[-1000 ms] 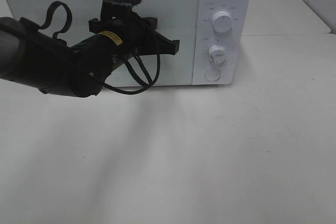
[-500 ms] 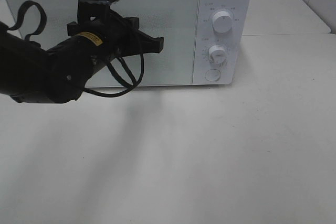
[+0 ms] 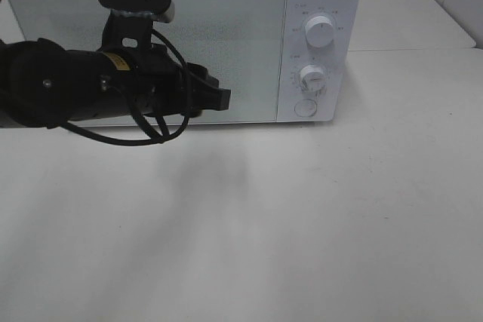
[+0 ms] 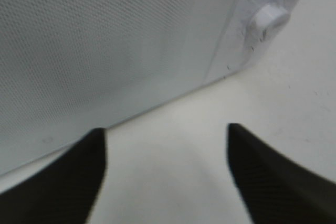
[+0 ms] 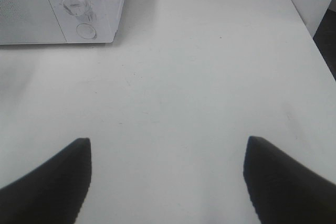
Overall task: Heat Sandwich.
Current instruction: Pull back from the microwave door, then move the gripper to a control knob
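Observation:
The sandwich is out of view in every frame. A white microwave (image 3: 226, 35) stands at the back of the table with its door (image 3: 241, 50) shut. My left gripper (image 3: 217, 99) hovers just in front of the lower part of that door, pointing right. In the left wrist view the left gripper (image 4: 166, 132) is open with nothing between its fingers, and the microwave's door (image 4: 105, 40) fills the background. My right gripper (image 5: 168, 142) is open and empty over bare table; the exterior high view does not show it.
The microwave's control panel carries two knobs (image 3: 320, 32) (image 3: 312, 78) and a round button (image 3: 304, 107). The white table (image 3: 302, 216) stretches in front of the microwave. A second table surface lies behind at the right (image 3: 407, 13).
My left arm has drawn back to the left and dropped lower in front of the microwave door. Its jaws have gone from shut to open.

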`<control>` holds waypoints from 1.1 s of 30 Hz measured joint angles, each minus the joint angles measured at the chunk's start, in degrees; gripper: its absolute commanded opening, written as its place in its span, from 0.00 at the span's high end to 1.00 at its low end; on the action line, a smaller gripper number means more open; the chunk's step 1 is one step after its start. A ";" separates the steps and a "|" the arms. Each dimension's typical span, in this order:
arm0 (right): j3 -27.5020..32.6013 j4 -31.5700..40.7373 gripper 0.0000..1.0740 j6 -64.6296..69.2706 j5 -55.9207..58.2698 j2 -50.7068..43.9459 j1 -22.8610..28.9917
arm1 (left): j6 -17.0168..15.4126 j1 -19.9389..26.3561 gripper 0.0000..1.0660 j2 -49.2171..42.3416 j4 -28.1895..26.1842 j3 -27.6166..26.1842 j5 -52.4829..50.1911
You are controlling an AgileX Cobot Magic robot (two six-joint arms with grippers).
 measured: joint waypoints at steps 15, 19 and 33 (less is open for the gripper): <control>0.00 0.00 0.29 0.00 0.00 0.00 0.00 | 1.38 0.00 0.08 -6.65 7.91 0.00 35.29; 0.00 0.00 0.29 0.00 0.00 0.00 0.00 | -0.86 0.29 0.08 -9.34 10.77 0.00 44.35; 0.00 0.00 0.29 0.00 0.00 0.00 0.00 | -4.30 21.26 0.08 -18.62 13.06 0.00 59.59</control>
